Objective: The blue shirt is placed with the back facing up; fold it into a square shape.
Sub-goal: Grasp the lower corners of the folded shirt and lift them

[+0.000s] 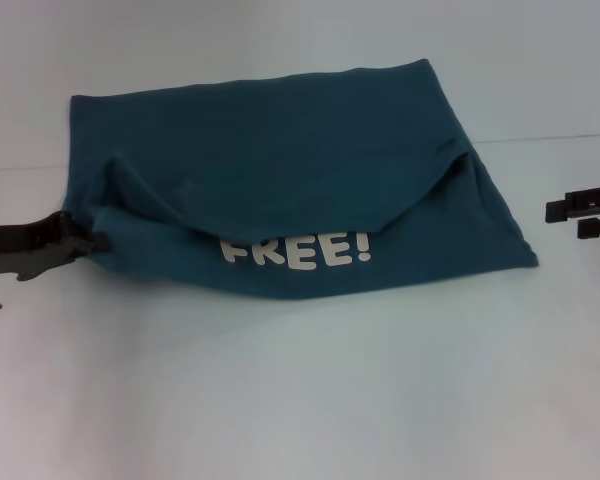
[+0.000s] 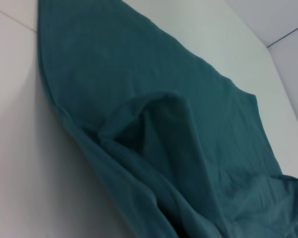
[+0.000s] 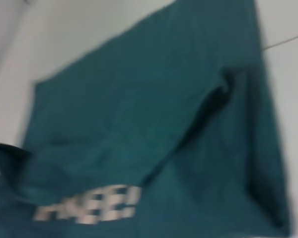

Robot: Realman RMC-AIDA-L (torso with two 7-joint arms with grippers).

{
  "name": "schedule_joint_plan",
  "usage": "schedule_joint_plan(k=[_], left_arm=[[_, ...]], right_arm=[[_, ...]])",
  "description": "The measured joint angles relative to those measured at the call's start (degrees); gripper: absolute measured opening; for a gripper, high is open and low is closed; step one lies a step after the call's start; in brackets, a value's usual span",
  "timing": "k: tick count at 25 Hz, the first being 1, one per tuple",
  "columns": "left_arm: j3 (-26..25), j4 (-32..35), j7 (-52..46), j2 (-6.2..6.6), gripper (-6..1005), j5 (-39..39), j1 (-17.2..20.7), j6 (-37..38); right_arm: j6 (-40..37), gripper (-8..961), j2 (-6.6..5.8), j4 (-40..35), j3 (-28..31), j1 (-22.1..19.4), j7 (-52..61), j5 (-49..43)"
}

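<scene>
Teal cotton fills the middle of the white surface (image 1: 300,400): the shirt (image 1: 280,160) lies partly folded, its plain back layer doubled over toward the robot, with a strip of the front showing along the near edge. The white "FREE!" lettering (image 1: 295,252) reads clearly there in the head view.

The left gripper (image 1: 85,243) sits low at the shirt's left near corner, touching the cloth where the fabric bunches up into a ridge; from the head view the jaws look closed on that corner, though the pinch itself is partly hidden by the fold. The right gripper (image 1: 585,212) hangs at the right edge of the head view, clear of the shirt and well apart from its right corner; its jaws are apart.

The left wrist view shows what the head view does not: the raised fold (image 2: 154,114) seen close, a rounded pocket of cloth with creases running away from it. The right wrist view, blurred, takes in the shirt from the other side, with the dark gap under the folded layer (image 3: 216,99) and the lettering.
</scene>
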Motion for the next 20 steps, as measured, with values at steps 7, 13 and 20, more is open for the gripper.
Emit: schedule_joint_plan(k=[7,13,20], left_arm=[[-0.05,0.04,-0.17,-0.09,6,0.07,-0.26,0.08],[-0.10,0.04,-0.20,-0.40,7,-0.10,-0.04,-0.15],[-0.10,-0.07,-0.23,-0.80,7,-0.30,0.16,-0.31]], right_arm=[[7.10,725,3.24,0.39,-2.18,6.27,2.13,-13.91],[13.71,723,5.65,0.07,-7.61,6.19,1.21,-14.52],[20.90,722,8.33,-0.04,-8.68,5.66,-1.42,-14.23]])
